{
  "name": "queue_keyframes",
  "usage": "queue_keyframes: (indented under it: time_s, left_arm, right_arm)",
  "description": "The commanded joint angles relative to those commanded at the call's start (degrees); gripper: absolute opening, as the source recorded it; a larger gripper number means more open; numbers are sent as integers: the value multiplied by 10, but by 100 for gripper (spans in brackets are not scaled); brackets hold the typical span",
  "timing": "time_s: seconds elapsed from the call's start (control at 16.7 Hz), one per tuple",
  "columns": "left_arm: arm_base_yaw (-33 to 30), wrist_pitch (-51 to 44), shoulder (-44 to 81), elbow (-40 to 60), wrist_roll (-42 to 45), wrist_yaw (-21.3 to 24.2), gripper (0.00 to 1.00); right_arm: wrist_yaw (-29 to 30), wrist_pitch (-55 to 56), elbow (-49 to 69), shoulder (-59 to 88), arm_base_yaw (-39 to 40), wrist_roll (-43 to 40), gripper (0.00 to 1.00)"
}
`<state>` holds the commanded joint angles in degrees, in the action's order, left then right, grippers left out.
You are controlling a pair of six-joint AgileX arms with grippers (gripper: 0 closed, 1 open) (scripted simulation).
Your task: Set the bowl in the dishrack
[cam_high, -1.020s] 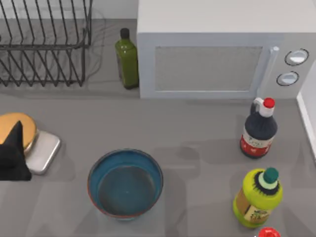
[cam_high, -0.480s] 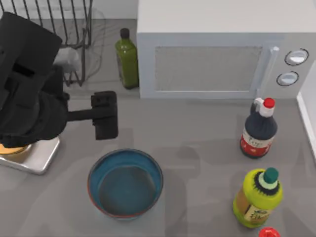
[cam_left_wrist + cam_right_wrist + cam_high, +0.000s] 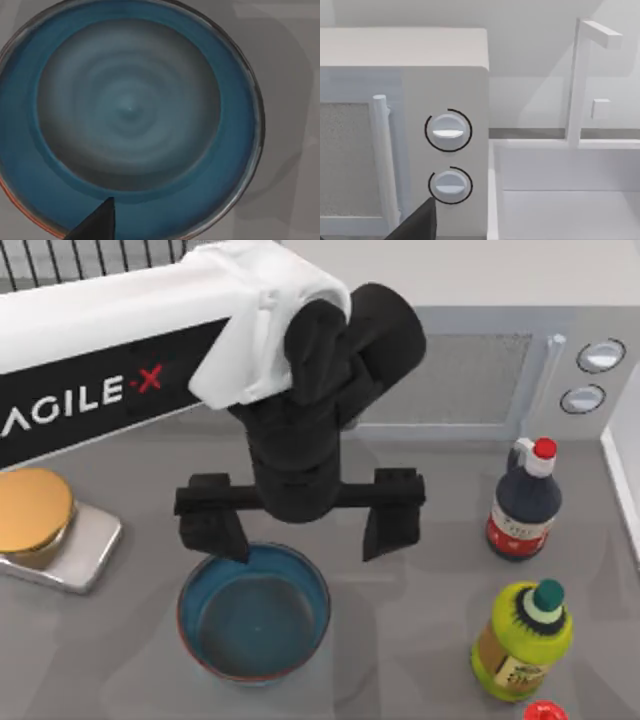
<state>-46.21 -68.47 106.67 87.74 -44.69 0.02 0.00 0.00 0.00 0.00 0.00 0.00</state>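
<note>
Blue-teal and untouched, the bowl point(image 3: 254, 612) sits on the grey table point(image 3: 420, 570) toward six o'clock. My left gripper point(image 3: 302, 530) hovers above its twelve o'clock rim, jaws spread wide and empty. Nothing is lifted yet: grasping, carrying and setting down all remain. The dishrack point(image 3: 90, 255) waits far off at eleven o'clock.

"AGILE-X", partly cut off, on the left arm point(image 3: 120, 360).
</note>
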Motion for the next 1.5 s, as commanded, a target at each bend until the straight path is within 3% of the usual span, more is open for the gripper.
queue_keyframes:
  time_s: [0.18, 0.54, 1.08, 1.38, 1.5]
  left_arm:
    - [-25, -32, 43, 50, -25, 1, 100]
    - [-25, -31, 45, 52, -27, 1, 100]
    - [-26, 164, 99, -88, -25, 1, 100]
    - [-26, 176, 103, -99, -25, 1, 100]
    - [-26, 176, 103, -99, -25, 1, 85]
  right_arm:
    - [0, 0, 0, 0, 0, 0, 100]
    - [0, 0, 0, 0, 0, 0, 100]
    - [0, 0, 0, 0, 0, 0, 100]
    - [0, 0, 0, 0, 0, 0, 100]
    - [0, 0, 0, 0, 0, 0, 100]
